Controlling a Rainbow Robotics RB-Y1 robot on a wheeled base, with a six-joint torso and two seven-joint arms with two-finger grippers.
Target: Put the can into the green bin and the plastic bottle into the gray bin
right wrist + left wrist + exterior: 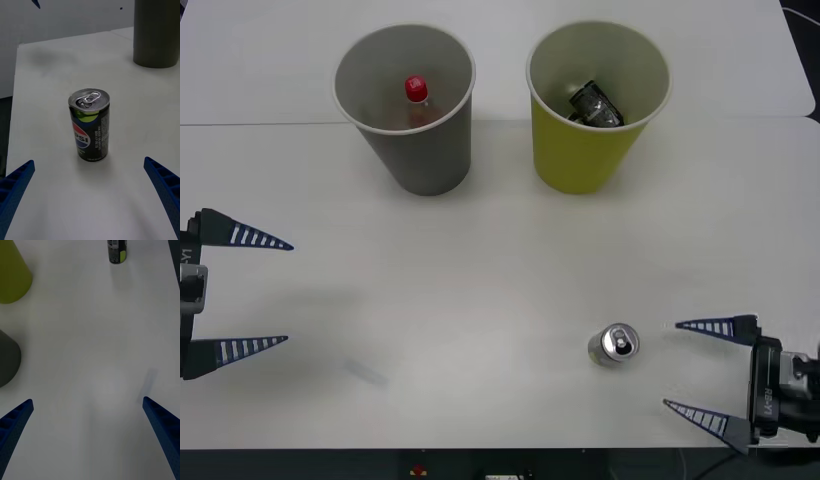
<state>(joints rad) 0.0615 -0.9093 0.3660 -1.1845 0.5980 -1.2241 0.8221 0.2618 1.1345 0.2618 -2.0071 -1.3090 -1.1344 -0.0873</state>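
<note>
Near the table's (480, 290) front edge, on the robot's right, the can (614, 345) stands upright, long axis vertical, silver top up, logo facing the right gripper (695, 367). That gripper is spread wide, empty, just beside the can and level with it. The left gripper (265, 292), also spread and empty, waits well apart at the left. The plastic bottle (417, 97) already rests inside the gray bin (406, 100); the green bin (598, 100) holds a dark crushed can (594, 105).

Risks, as judged: an off-centre approach could let one finger nudge the can over, and it would roll, possibly toward the front edge. A grip taken too high could slip. On release, the crushed can may deflect it; how much room remains in the green bin is hard to tell.
</note>
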